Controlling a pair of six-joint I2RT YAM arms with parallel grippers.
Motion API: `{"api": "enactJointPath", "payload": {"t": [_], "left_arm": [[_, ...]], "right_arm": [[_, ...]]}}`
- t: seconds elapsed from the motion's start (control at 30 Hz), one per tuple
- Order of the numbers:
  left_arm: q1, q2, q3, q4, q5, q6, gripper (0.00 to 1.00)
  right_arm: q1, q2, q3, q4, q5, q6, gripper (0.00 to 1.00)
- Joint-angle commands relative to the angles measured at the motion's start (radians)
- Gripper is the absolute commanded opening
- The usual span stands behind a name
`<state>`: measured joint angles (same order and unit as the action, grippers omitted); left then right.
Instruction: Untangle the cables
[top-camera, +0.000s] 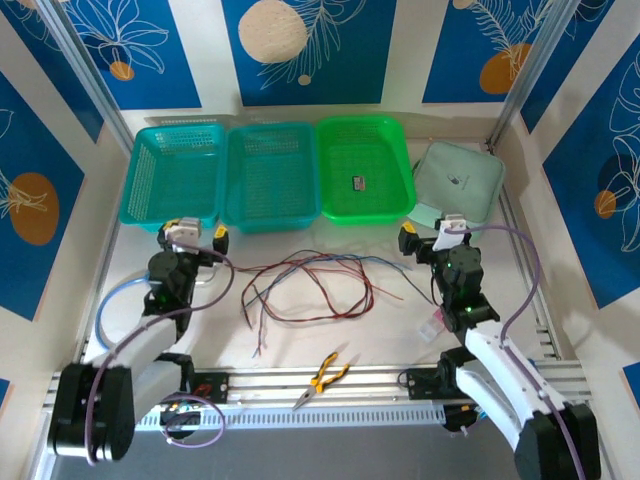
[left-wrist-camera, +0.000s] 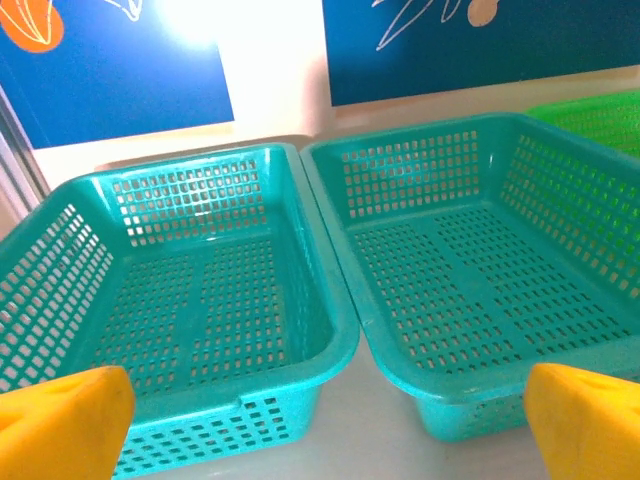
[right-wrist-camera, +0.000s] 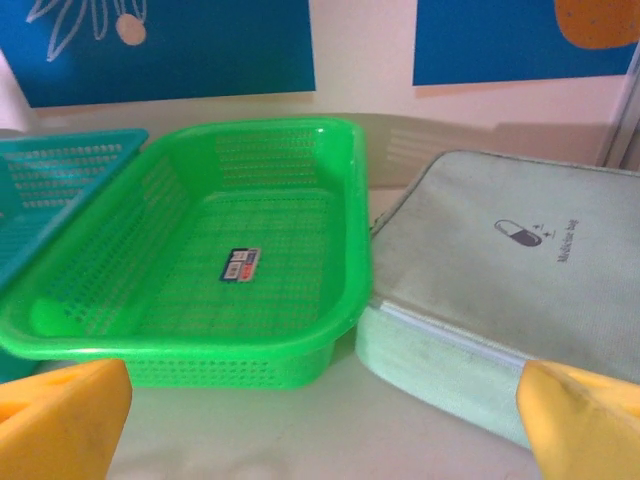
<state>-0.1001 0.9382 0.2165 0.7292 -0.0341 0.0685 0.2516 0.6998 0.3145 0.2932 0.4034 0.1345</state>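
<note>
cables (top-camera: 310, 285) are lying mid-table, in the open stretch between the two arms, in front of the baskets and not touching any of them.

the table (top-camera: 400, 335) is plain white with a metal rail along the near edge. the walls are cream with big blue panels that have white leaf drawings and orange or beige circles, and there are metal frame posts in the back corners. along the back of the table sit two teal baskets (top-camera: 175, 175), a green basket (top-camera: 365, 165) with a small label (right-wrist-camera: 240, 263) in it, and a pale green pouch (top-camera: 460, 180) with a pill logo. the pouch is right up against the green basket, can't say if it actually touches. yellow-handled pliers (top-camera: 325, 378) sit by the rail, nearer than the cables and clear of them. a light-blue tube (top-camera: 115, 300) loops by the left arm.

the cables themselves are really thin strands, red, dark and blue-grey, laid in loose loops that cross over each other a bunch. a few loose ends trail toward the near-left, and one strand runs off to the right.

left hand (top-camera: 193, 235) is spread wide with nothing in it, yellow fingertips (left-wrist-camera: 60, 420) far apart and pointing at the teal baskets. right hand (top-camera: 430, 237) is the same, spread wide and empty, facing the green basket and the pouch. neither one touches the cables.
</note>
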Motion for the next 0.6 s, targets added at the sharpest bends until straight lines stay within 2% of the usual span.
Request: {"api": "enactJointPath", "payload": {"t": [0.0, 0.13, 0.3, 0.43, 0.57], "left_arm": [[-0.015, -0.141, 0.057, -0.342, -0.048, 0.009, 1.00], [-0.025, -0.284, 0.148, -0.672, -0.070, -0.038, 1.00], [-0.029, -0.291, 0.331, -1.065, -0.108, -0.210, 1.00], [-0.029, -0.228, 0.462, -1.273, -0.043, -0.323, 1.00], [-0.029, -0.165, 0.542, -1.390, 0.085, -0.390, 1.00]], "right_arm": [[0.079, -0.032, 0.076, -0.260, 0.058, 0.079, 0.99], [0.242, 0.064, 0.212, -0.483, 0.141, 0.169, 0.99], [0.433, 0.295, 0.449, -0.725, 0.186, 0.347, 0.99], [0.589, 0.505, 0.630, -0.838, 0.168, 0.516, 0.99], [0.707, 0.687, 0.784, -0.942, 0.118, 0.824, 0.99]]}}
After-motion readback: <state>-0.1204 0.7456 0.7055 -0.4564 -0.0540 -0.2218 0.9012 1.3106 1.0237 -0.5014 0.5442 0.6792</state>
